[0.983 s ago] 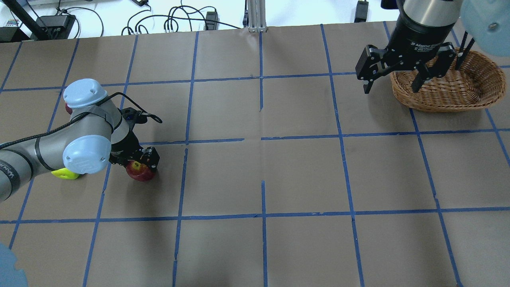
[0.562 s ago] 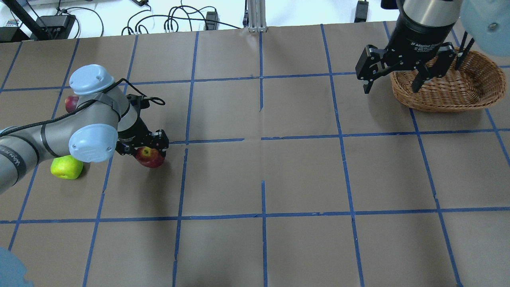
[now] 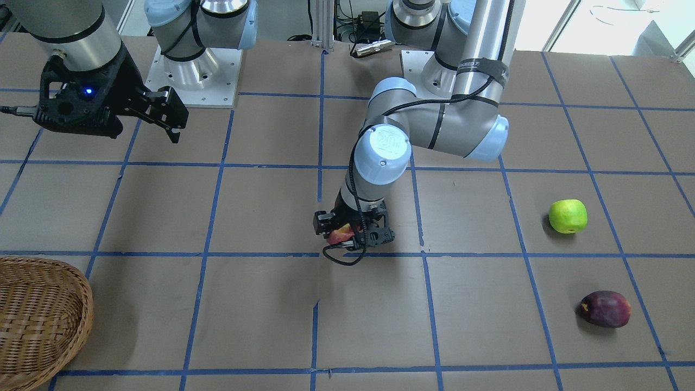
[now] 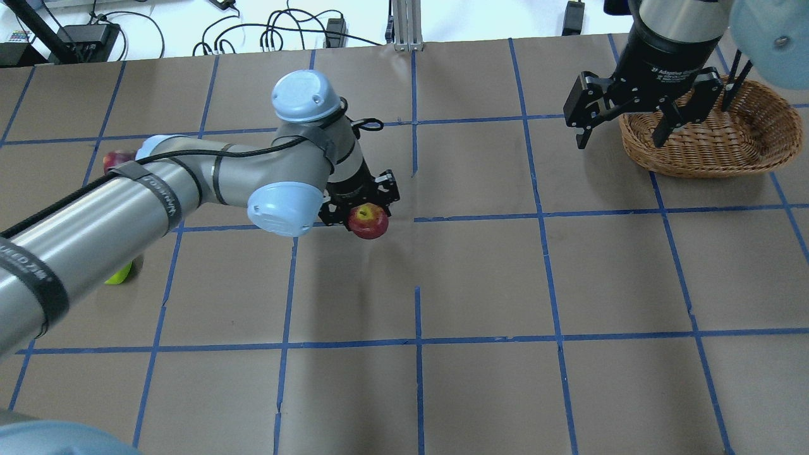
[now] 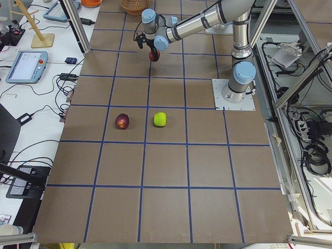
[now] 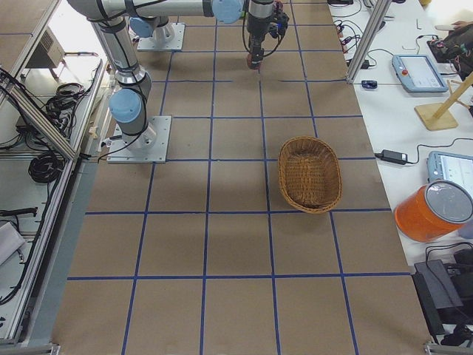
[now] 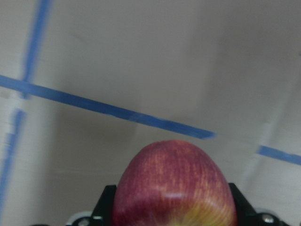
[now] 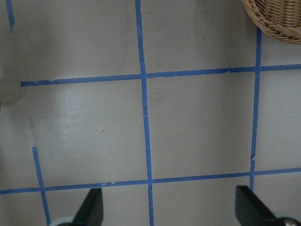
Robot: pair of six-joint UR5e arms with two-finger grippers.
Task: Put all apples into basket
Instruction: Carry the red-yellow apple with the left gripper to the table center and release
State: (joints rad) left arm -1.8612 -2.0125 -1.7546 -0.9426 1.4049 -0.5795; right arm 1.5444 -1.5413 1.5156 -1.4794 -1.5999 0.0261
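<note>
My left gripper (image 4: 360, 210) is shut on the red apple (image 4: 368, 220) and holds it above the table near the middle; the apple fills the bottom of the left wrist view (image 7: 174, 188). The lime green apple (image 3: 568, 215) and the dark purple apple (image 3: 605, 309) lie on the table at my far left, a grid square apart. In the overhead view my left arm mostly hides the green apple (image 4: 119, 273). The wicker basket (image 4: 714, 145) stands at the far right and looks empty. My right gripper (image 4: 622, 136) is open and empty, raised over the basket's left rim.
The table is brown paper with a grid of blue tape lines (image 4: 417, 218). Both arm bases (image 3: 195, 70) stand at the table's robot side. Cables and power bricks (image 4: 82, 35) lie beyond the far edge. The basket's edge shows in the right wrist view (image 8: 275, 16).
My left arm has carried the red apple to the right and a little farther away, from beside the green apple to near the table's middle. The right arm has not moved.
</note>
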